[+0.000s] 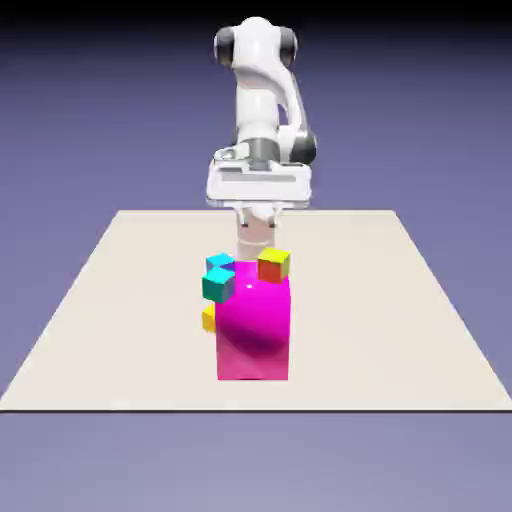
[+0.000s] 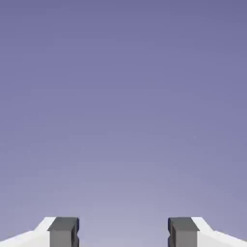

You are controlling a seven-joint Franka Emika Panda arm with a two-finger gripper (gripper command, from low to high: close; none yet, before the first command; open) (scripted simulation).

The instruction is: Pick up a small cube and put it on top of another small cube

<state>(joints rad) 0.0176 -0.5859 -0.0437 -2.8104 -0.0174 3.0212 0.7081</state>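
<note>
Standing on a pale beige bench (image 1: 400, 300) against a plain blue-violet backdrop, a white robot arm (image 1: 262, 90) rises at the far edge, its wide white hand held level above the bench. In the exterior view the pincer (image 1: 256, 232) points down behind a big magenta block (image 1: 254, 335), its tips showing clear above it.

The hand view shows the pincer's (image 2: 123, 231) two grey fingertips (image 2: 63, 231) at the bottom edge, well apart, with nothing between them. Only the blue-violet backdrop fills the rest of that view.

The small cube (image 1: 208, 318) is tiny and yellow. Only a sliver of it shows, peeking out from the magenta block's side on the exterior view's left, low down, near the bench surface. It looks to be touching or just beside the block, which hides most of it. Its greenish side cannot be made out here.

Just above the small cube, on the same side of the block, sit two cyan-teal cubes (image 1: 218, 278), one a little higher and farther back than the other, bunched together at the block's upper corner. At the block's far upper corner on the exterior view's right sits another small cube with a red-orange face and yellow top (image 1: 273, 264). Whether these rest on the block or lie behind it on the bench cannot be told from this angle.

The magenta block is glossy, with a soft white highlight near its top face, and dwarfs every cube around it.
</note>
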